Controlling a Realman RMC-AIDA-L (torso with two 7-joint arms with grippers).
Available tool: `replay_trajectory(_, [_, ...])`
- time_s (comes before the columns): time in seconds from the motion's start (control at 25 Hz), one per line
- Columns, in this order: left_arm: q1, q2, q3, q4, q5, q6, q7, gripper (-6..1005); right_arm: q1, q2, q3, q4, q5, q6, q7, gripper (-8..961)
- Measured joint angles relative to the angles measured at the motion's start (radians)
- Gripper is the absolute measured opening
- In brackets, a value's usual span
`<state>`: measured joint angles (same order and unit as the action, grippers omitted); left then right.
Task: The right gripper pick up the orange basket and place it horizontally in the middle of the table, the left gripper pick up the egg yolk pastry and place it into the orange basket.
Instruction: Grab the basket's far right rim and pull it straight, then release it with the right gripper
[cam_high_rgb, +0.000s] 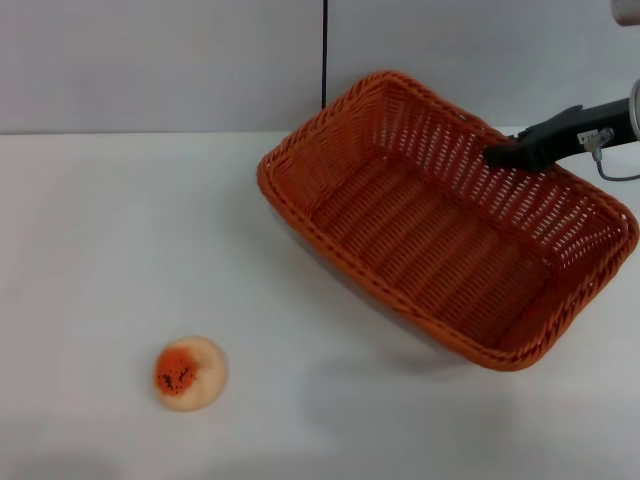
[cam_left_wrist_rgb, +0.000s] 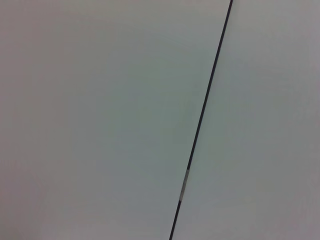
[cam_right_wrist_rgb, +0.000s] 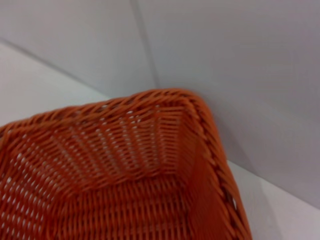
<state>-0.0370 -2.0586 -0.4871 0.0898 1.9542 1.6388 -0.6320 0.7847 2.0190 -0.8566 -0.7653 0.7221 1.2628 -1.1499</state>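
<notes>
Orange basket (cam_high_rgb: 440, 225) is resting at an angle on the table (cam_high_rgb: 120, 250); your right gripper (cam_high_rgb: 503, 154) is reaching in from the right, pinching its far wall.

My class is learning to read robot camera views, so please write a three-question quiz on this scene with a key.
1. True or false: the egg yolk pastry already lies inside the orange basket.
2. Which gripper is at the basket's far wall? A) left B) right
3. Fill in: the basket is ______ on the table.

Key
1. False; it sits on the table, apart from the basket, toward the robot's left.
2. B; the left gripper is out of view.
3. Resting (at an angle).
</notes>
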Motion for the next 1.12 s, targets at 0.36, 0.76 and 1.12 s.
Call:
replay_trajectory(0.36, [0.031,0.000,0.001,0.019,0.002,0.028,-0.003,814,-0.016,0.013,-0.202,-0.170,-0.003,0.071,-0.183,174])
replay_trajectory(0.76, [0.091,-0.004,0.001,0.024,0.003,0.080,0.000,814,-0.021,0.023,-0.261,-0.287,-0.009,0.075,-0.364,172])
replay_trajectory(1.12, [0.106,-0.008,0.009,0.019,0.009,0.094,0.003,813,-0.008,0.046,-0.292,-0.222,0.033,0.043,-0.561,172])
